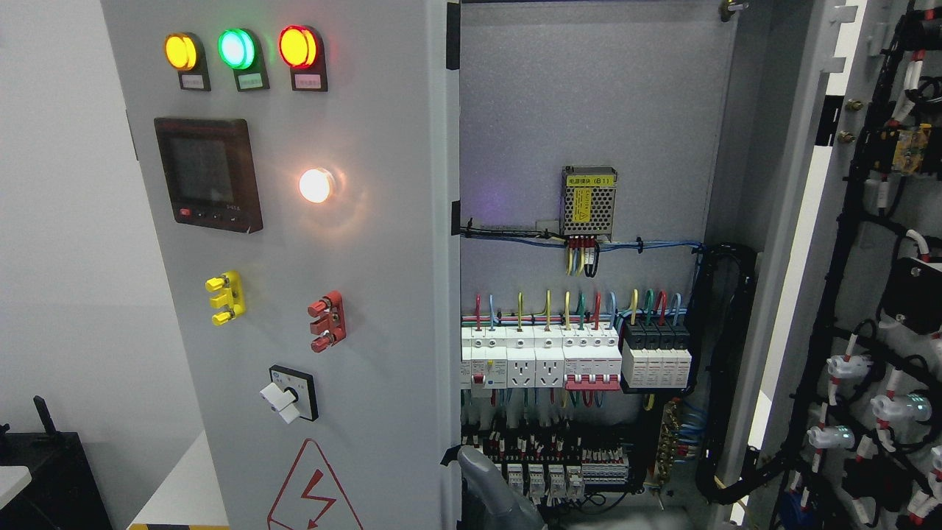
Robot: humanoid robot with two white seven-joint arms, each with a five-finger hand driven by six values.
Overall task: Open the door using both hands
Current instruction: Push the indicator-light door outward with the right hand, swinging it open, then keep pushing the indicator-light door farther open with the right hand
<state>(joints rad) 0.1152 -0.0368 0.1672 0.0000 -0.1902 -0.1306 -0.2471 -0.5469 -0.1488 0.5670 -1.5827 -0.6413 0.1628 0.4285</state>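
In the head view, a yellow label on the power supply (588, 200) reads "B1" among small print I cannot read. The left door (294, 294), grey, carries four lit lamps (235, 48), a meter (208, 174) and a red lightning triangle (315, 492); the right door (868, 294) stands swung wide, baring breakers (574, 357). A grey robot hand (493, 489) shows at the bottom edge, its fingers' state impossible to tell. White wall (51, 221) left.

An electrical lab or workshop: open control cabinet (589, 110), breaker row (574, 357), wiring bundles (725, 368), indicator lamps (236, 48).
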